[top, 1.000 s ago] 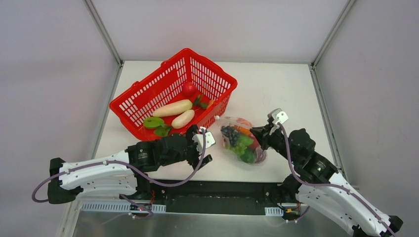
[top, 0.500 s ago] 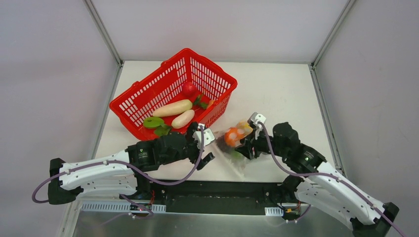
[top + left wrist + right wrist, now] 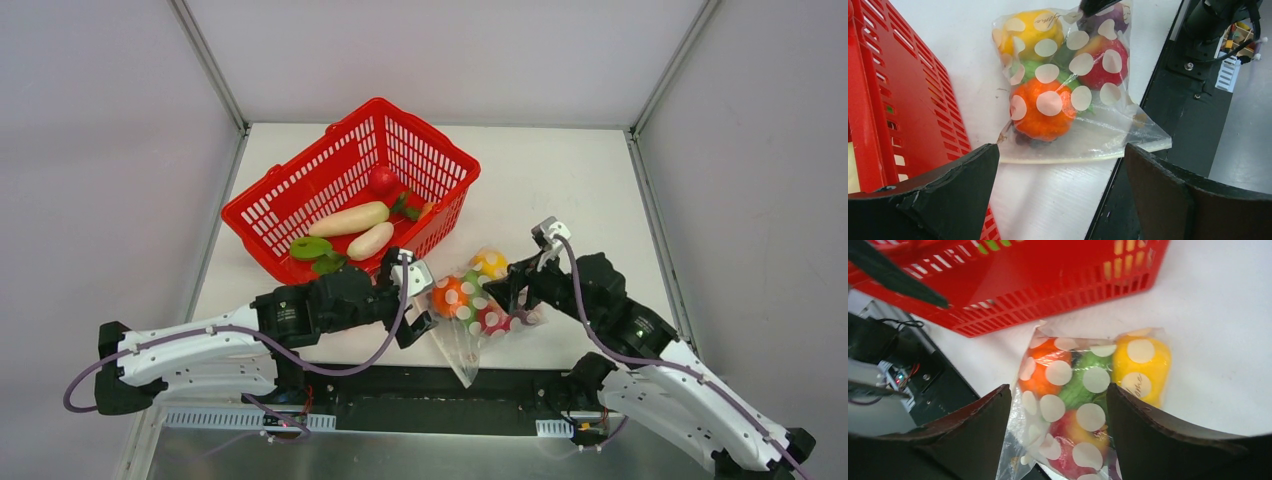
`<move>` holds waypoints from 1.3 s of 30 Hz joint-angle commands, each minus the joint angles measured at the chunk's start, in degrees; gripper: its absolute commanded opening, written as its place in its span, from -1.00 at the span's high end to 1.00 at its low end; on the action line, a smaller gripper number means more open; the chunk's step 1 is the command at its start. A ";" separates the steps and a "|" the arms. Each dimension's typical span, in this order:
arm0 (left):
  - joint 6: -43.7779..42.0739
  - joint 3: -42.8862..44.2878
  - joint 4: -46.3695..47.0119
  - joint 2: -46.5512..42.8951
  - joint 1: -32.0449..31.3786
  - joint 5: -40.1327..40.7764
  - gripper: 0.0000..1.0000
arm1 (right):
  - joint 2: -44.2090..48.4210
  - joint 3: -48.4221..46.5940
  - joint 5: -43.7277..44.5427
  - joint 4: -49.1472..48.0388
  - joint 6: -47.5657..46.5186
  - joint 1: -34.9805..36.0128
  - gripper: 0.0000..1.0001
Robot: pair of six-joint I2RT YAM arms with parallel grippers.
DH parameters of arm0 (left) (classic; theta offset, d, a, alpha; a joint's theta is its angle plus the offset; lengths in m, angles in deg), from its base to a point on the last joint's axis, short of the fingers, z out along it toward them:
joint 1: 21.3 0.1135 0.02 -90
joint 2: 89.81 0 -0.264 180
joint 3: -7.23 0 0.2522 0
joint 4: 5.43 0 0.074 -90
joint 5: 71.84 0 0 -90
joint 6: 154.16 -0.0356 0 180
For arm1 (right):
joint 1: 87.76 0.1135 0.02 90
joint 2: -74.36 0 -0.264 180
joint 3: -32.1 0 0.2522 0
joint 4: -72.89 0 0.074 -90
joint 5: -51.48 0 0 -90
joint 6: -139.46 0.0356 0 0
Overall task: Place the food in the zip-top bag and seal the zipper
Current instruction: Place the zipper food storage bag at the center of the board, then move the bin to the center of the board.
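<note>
The zip-top bag lies on the table between my two grippers, dotted side up. Inside it is the food: an orange piece, a yellow one, a red one and green ones. The zipper is a whitish strip along the bag's near edge, which reaches over the table's front edge. My left gripper stands open just left of the bag, its jaws spanning the zipper strip with nothing held. My right gripper is open over the bag's right side, with a finger on each side of the food.
A red slotted basket stands behind the left gripper and holds two white radishes, a green disc and a red fruit. A black base plate runs below the table's near edge.
The right gripper carried the bag left, turned it dotted side up, then opened its jaws. The bag's zipper end now points toward the near edge. The left jaws widened slightly.
</note>
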 commanded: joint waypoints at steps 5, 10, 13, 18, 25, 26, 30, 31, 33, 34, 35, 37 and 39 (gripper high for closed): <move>2.46 4.44 2.91 3.11 0.44 -3.88 -0.98 | -13.03 -3.97 3.83 5.62 7.57 -0.02 -0.49; 4.45 7.41 0.25 5.34 0.44 -5.62 -0.98 | -21.50 -8.08 10.65 12.60 10.24 -0.05 -0.56; 4.97 7.93 -0.71 5.71 0.44 -5.37 -0.98 | -23.12 -9.51 13.11 15.46 10.46 0.02 -0.56; 5.97 7.12 0.22 4.43 0.44 -4.67 -0.98 | -17.18 -9.22 19.03 13.25 11.89 -0.01 -0.60; 8.30 5.89 2.90 3.12 0.44 -1.94 -0.98 | 1.31 -2.25 33.04 3.40 13.85 -0.02 -0.98; 9.47 6.01 3.04 3.09 0.44 -0.40 -0.98 | 3.27 -1.39 34.01 2.78 13.98 0.01 -0.99; 11.40 7.95 1.69 3.08 0.53 5.42 -0.98 | 8.24 0.73 41.18 0.50 14.53 0.01 -0.99; 10.97 8.92 0.68 3.03 0.48 6.00 -0.98 | 8.83 1.04 42.90 0.14 14.67 0.03 -0.99; 9.82 10.67 -1.07 2.57 0.53 8.18 -0.98 | 9.57 1.08 46.26 -0.03 15.87 -0.01 -0.99; 9.26 11.42 -2.02 2.25 0.53 9.81 -0.98 | 9.88 1.08 47.24 -0.20 16.40 0.03 -0.99; 8.72 12.04 -2.66 1.74 0.60 11.91 -0.98 | 10.15 1.24 47.67 -0.52 16.76 0.00 -0.99; 8.15 13.11 -3.89 0.71 1.43 15.02 -0.98 | 10.64 1.05 47.34 -0.87 17.58 0.03 -0.99; 8.30 13.55 -5.12 -0.79 3.72 14.91 -0.98 | 10.78 0.73 45.53 -1.12 17.55 0.03 -0.99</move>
